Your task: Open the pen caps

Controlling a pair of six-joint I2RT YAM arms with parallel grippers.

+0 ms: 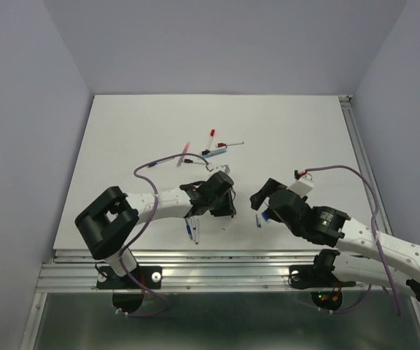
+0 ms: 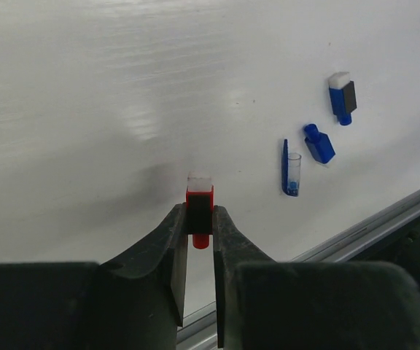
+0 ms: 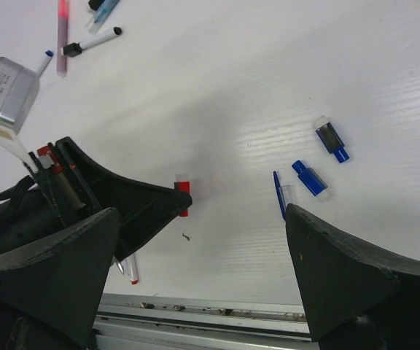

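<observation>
Left arm (image 1: 159,204): jaws pinched narrow on a red pen cap (image 2: 200,216) with a white end, held roughly level, low over the worktop (image 2: 122,109), near the front rail (image 2: 370,230). Cannot tell whether it touches the surface.
Right arm (image 1: 370,240): jaws spread wide, holding nothing, just beside the left.
First blue cap (image 2: 318,144) and second blue cap (image 2: 341,97) lie loose to the right of the red one.
Pens (image 1: 221,148) lie farther back.

red cap (image 2: 200,211) part. hidden, pink pen (image 1: 184,154) blurred, blue pen (image 3: 106,9) cropped
</observation>
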